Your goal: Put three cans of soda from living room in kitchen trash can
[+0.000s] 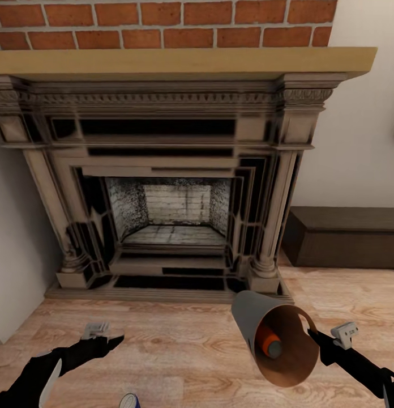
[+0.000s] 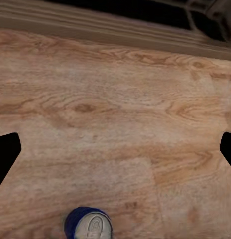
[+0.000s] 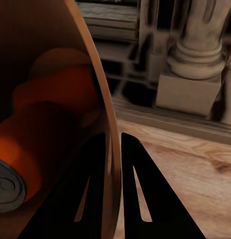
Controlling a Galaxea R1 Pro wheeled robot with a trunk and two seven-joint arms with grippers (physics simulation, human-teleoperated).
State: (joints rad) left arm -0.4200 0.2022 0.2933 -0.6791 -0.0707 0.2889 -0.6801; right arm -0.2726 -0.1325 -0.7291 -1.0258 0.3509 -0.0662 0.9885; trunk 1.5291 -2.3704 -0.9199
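We are seeing the dark blue can [image 1: 129,401] only in part: in the head view it is sitting at the bottom edge, left of centre, with just its silvery top and a blue sliver showing before the frame cuts it off. In the left wrist view the same can [image 2: 89,224] is standing upright on the wood floor [image 2: 115,124], its lower body cropped away.

The left gripper [image 1: 109,334] is hovering above the planks at lower left, its black fingers spread wide and holding nothing; the can lies nearer to us than the fingertips and apart from them.

At lower right we are looking into the trash can [image 1: 276,340], tipped so its round mouth faces us. It is tapered, grey outside, tan and wood-like inside. The right gripper [image 1: 311,333] is pinching its rim, one finger [image 3: 93,199] inside the wall and the other outside, clamped on the thin edge [image 3: 108,149].

Inside, an orange can [image 1: 268,341] is lying on its side, its grey end toward us. In the right wrist view we are making out two orange shapes [image 3: 41,129], blurred and shadowed, so their outlines are hard to separate.

Behind, the carved stone fireplace [image 1: 163,187] is filling the centre, with a brick wall [image 1: 163,22] across the top and a dark low bench [image 1: 344,238] at right, cut by the frame.
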